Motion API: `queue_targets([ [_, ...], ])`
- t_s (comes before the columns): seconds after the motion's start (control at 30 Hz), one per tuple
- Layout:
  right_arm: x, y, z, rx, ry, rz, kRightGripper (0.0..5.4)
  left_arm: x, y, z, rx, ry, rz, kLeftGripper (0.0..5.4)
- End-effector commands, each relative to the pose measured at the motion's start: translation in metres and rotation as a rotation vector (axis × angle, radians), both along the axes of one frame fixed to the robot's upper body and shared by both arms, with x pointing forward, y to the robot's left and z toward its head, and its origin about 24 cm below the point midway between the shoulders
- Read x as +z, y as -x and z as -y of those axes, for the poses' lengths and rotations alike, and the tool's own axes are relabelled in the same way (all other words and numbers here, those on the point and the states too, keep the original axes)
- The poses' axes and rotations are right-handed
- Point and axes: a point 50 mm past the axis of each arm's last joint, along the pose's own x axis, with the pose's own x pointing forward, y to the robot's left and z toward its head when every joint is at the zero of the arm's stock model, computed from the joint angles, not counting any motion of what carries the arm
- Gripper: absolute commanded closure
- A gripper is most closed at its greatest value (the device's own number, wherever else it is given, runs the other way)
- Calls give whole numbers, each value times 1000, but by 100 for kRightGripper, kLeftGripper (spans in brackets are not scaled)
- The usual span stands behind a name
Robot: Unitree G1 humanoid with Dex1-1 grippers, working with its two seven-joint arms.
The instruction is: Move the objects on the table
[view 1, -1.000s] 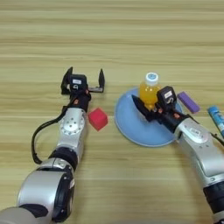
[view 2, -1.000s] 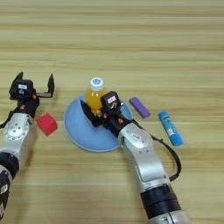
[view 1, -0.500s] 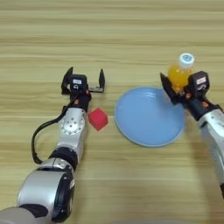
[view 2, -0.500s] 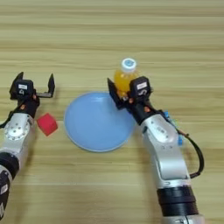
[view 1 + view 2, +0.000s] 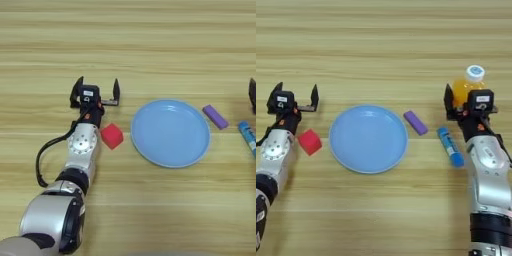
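Note:
The small orange-drink bottle (image 5: 465, 88) with its white cap is held upright in the air over the far right of the table (image 5: 381, 40), and my right gripper (image 5: 464, 99) is shut on it. Left of it, the short purple bar (image 5: 415, 122) lies flat on the wood beside the plate. The red cube (image 5: 111, 135) rests on the table just left of the plate, against my left forearm. My left gripper (image 5: 96, 92) stands open just beyond the cube, with nothing between its fingers.
A round light-blue plate (image 5: 368, 145) lies bare in the middle. A blue-and-white tube (image 5: 450, 146) lies between the purple bar and my right arm. My right forearm runs along the right edge towards the front.
My right gripper has carried the bottle off the plate and to the right, past the purple bar and the tube. The left arm and the cube have not moved.

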Motion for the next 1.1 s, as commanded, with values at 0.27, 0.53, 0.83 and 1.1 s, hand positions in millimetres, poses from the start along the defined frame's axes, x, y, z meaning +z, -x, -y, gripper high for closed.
queue_targets([
  [0.27, -12, -3, 11, -30, -32, -26, 199, 3, -2, 1, -7, -16, 15, 0],
  [0.53, -26, -7, 19, -42, -52, -69, 199, 3, -2, 1, -6, -16, 16, 0],
  [0.83, -34, -9, 22, -53, -63, -91, 199, 4, -2, 1, -4, -16, 16, 0],
  [1.1, -37, -9, 24, -59, -67, -98, 199, 3, -2, 0, -4, -16, 16, 0],
])
